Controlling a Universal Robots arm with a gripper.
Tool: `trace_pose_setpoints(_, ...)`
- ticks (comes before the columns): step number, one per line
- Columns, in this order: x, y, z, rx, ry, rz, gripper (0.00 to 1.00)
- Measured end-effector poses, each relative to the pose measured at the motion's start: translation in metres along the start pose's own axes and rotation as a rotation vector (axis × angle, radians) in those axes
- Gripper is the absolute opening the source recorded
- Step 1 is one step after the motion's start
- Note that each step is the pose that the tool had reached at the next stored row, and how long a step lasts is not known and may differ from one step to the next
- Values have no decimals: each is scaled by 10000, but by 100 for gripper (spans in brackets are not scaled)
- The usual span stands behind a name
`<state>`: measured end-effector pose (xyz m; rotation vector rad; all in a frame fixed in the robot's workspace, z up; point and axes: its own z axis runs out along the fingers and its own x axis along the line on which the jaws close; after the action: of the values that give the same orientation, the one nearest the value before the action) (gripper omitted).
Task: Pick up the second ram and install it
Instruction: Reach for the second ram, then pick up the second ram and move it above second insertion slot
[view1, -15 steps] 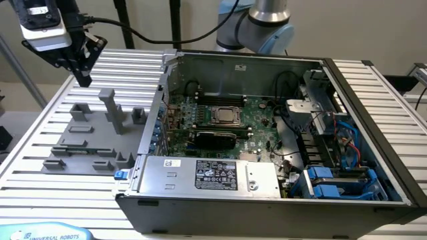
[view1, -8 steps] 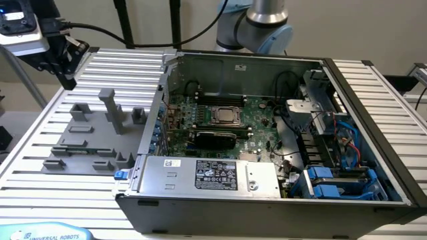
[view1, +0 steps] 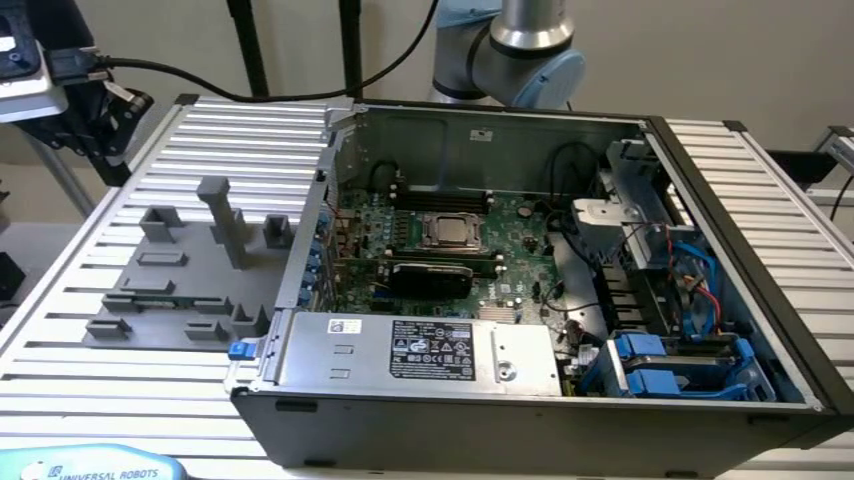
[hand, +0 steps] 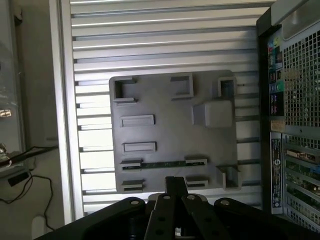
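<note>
The second ram (hand: 162, 164) is a thin green stick standing on edge between two grey holders on the grey fixture plate (hand: 170, 125). My gripper (hand: 175, 182) hangs high above the plate's edge, a short way off the stick, with its black fingers (hand: 175, 188) shut together and nothing between them. In the exterior view the fixture plate (view1: 174, 285) lies on the slatted table, to the left of the open computer case (view1: 534, 400). The motherboard (view1: 514, 225) with its square CPU socket (view1: 454, 231) lies inside the case, with long slots just beyond the socket.
Tall grey blocks (view1: 224, 215) stand up from the fixture plate. The case holds a silver power supply (view1: 427, 350), blue drive brackets (view1: 667, 365) and loose cables (view1: 641, 260). The arm's base (view1: 521, 50) stands behind the case. The case's perforated rear panel (hand: 300, 100) stands beside the plate.
</note>
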<state>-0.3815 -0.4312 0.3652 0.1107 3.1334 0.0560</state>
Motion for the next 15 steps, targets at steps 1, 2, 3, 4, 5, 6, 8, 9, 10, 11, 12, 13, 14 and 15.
trace_pose_setpoints(1,0,0,0,0,0,0,11)
trace_pose_setpoints(2,0,0,0,0,1,0,11)
trace_pose_setpoints(3,0,0,0,-1,1,0,11)
trace_pose_setpoints(4,0,0,0,-1,0,1,11)
trace_pose_setpoints(5,0,0,0,-1,0,0,11)
trace_pose_setpoints(6,0,0,0,-1,1,0,11)
trace_pose_setpoints(8,0,0,0,0,0,0,11)
trace_pose_setpoints(9,0,0,0,-1,0,0,11)
trace_pose_setpoints(10,0,0,0,0,0,0,11)
trace_pose_setpoints(11,0,0,0,-1,0,0,11)
trace_pose_setpoints(12,0,0,0,0,1,0,11)
trace_pose_setpoints(13,0,0,0,-1,0,0,11)
trace_pose_setpoints(14,1,1,2,0,1,1,11)
trace_pose_setpoints(15,1,1,4,1,2,-26,11)
